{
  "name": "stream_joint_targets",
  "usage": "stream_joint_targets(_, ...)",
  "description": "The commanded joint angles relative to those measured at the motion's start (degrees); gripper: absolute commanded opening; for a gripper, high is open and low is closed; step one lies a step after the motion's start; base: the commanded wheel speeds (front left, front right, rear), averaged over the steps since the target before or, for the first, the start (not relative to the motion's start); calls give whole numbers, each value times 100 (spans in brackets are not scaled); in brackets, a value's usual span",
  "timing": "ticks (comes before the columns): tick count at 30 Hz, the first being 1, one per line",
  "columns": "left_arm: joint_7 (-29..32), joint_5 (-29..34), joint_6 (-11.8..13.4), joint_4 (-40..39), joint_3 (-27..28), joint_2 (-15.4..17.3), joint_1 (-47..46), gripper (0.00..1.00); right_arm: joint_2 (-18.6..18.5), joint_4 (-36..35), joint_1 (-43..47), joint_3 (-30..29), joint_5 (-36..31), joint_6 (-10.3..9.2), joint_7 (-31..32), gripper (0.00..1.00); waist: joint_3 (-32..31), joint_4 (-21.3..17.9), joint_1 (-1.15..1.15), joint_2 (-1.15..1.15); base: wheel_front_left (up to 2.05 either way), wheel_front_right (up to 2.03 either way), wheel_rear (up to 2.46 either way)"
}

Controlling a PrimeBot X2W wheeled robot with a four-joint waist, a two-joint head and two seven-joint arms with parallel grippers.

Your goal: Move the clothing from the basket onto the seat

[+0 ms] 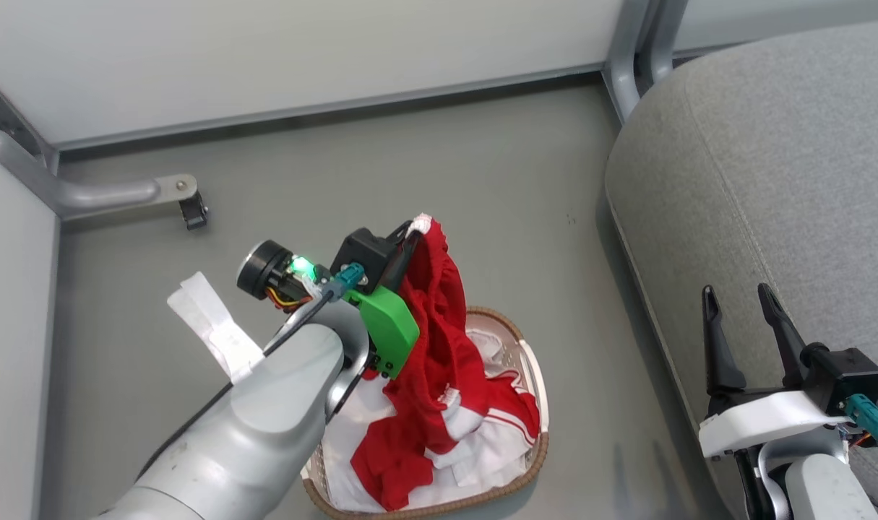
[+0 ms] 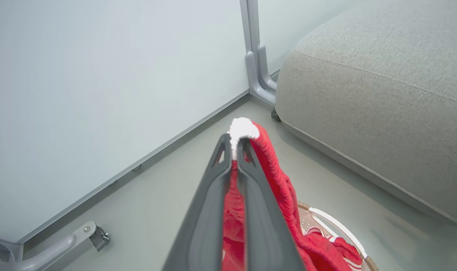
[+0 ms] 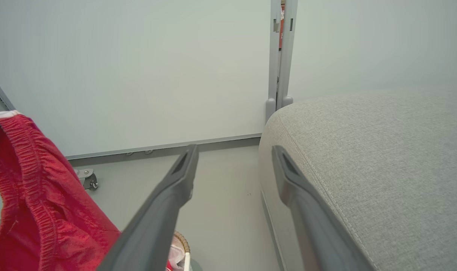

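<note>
While left gripper (image 2: 234,145) clamps red shorts (image 1: 439,310) above the basket (image 1: 536,462), right gripper (image 1: 736,292) stands spread, empty, at the seat (image 1: 771,144) edge.

No legible text, label, brand, number or sign in any view.
Red-and-white clothing (image 1: 428,375) hanging into basket (image 1: 544,440): crumpled, stripes visible, no lettering readable.
White tape strip (image 1: 209,321) left of basket: face blank.
</note>
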Motion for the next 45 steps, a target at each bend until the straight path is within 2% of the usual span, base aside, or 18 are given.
stream_joint_targets(1,63,-51,-39,-117,24,77,-120,0,-27,33,125,6,11,-6,-12,100,-719,212,0,0,0,0,0)
stream_joint_targets(6,519,-216,-114,-750,213,296,-573,0,-27,86,243,133,-15,-6,-12,100,-945,201,0,0,0,0,0)
stream_joint_targets(14,1232,-338,29,-1623,481,723,-1246,0,-26,91,214,407,-62,-6,-12,100,-1053,122,0,0,0,0,0)
stream_joint_targets(19,1508,-405,125,-1932,601,868,-1480,0,-26,72,103,637,-123,-6,-13,100,-1082,65,0,0,0,0,0)
stream_joint_targets(25,1669,-483,196,-2159,661,849,-1607,0,-26,60,-55,1085,-165,-6,-13,100,-1119,65,0,0,0,0,0)
stream_joint_targets(34,1777,-532,287,-2420,663,900,-1575,0,-29,35,-383,2300,-70,-6,-12,100,-1139,160,0,0,0,0,0)
stream_joint_targets(45,1855,-547,396,-2662,634,799,-1711,0,-24,402,-1437,3379,168,-6,-12,100,-1047,246,0,0,0,0,0)
